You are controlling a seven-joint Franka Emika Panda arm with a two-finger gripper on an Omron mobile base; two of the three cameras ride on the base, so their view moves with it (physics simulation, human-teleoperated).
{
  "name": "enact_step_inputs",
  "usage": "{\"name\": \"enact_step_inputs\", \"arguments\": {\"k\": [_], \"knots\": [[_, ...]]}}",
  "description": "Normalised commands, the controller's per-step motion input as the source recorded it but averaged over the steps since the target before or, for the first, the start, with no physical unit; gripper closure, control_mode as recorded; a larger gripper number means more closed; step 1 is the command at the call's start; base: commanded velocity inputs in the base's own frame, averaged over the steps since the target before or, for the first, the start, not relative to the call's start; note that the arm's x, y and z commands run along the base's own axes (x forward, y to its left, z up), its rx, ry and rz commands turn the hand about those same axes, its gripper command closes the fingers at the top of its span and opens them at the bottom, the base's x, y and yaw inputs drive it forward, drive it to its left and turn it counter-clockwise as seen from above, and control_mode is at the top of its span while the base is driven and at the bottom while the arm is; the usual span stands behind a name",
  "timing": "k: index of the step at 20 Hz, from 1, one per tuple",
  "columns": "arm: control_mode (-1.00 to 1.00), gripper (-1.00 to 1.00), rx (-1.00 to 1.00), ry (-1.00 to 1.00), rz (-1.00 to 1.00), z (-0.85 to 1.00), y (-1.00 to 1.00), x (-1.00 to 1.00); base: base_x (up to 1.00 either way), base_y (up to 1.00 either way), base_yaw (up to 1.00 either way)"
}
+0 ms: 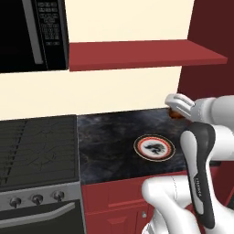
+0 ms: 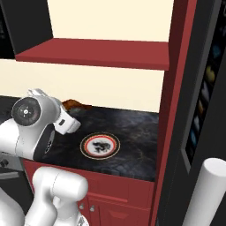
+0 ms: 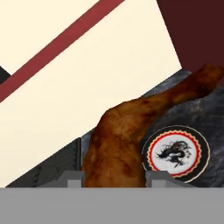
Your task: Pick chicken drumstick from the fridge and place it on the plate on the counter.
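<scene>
My gripper (image 3: pixel 114 179) is shut on the chicken drumstick (image 3: pixel 124 135), a reddish-brown piece whose thick end sits between the fingertips (image 3: pixel 72 178) and whose thin end points away. It hangs in the air above the black marbled counter (image 1: pixel 109 135), behind the plate. The plate (image 1: pixel 154 147) has an orange-red rim and a dark motif and lies flat with nothing on it. In the left base view the gripper (image 1: pixel 176 106) is at the back right of the counter, with a bit of drumstick (image 1: pixel 174 113) under it. From the right, the drumstick (image 2: pixel 75 104) pokes out behind the hand, beyond the plate (image 2: pixel 99 145). The fridge (image 2: pixel 207 79) stands at the right.
A black stovetop (image 1: pixel 36 146) adjoins the counter on the left, under a black microwave (image 1: pixel 32 32). A dark red shelf (image 1: pixel 137 55) runs above the counter. A dark red side panel (image 2: pixel 176 88) closes the counter on the right, and the fridge's silver handle (image 2: pixel 207 194) stands close.
</scene>
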Motion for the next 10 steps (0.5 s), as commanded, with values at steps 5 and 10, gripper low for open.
{"name": "enact_step_inputs", "arguments": {"k": [5,10], "knots": [[-1.0,1.0,-0.02,0.01,0.0,-0.56,0.01,0.26,0.0,0.0,0.0],[-1.0,1.0,-0.02,0.0,0.0,-0.64,0.04,0.59,0.0,0.0,0.0]]}}
